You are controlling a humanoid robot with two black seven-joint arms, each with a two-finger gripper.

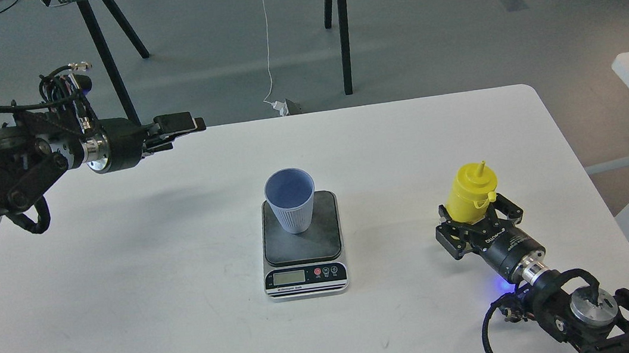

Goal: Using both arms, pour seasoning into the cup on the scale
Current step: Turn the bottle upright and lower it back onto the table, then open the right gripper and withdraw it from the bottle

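The right hand [478, 217] pinches the yellow seasoning bottle [472, 193], light, squeezable plastic best held mid-body; the left hand [179, 127], its fingers indistinguishable, hovers empty.

Black arms [20, 170] (silver joints) with looping black cables [60, 82].

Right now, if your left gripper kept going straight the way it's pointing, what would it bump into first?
Probably nothing. My left gripper points right along the far edge of the table, above its surface. The cup on the scale sits nearer me, off that line, though depth is hard to judge.
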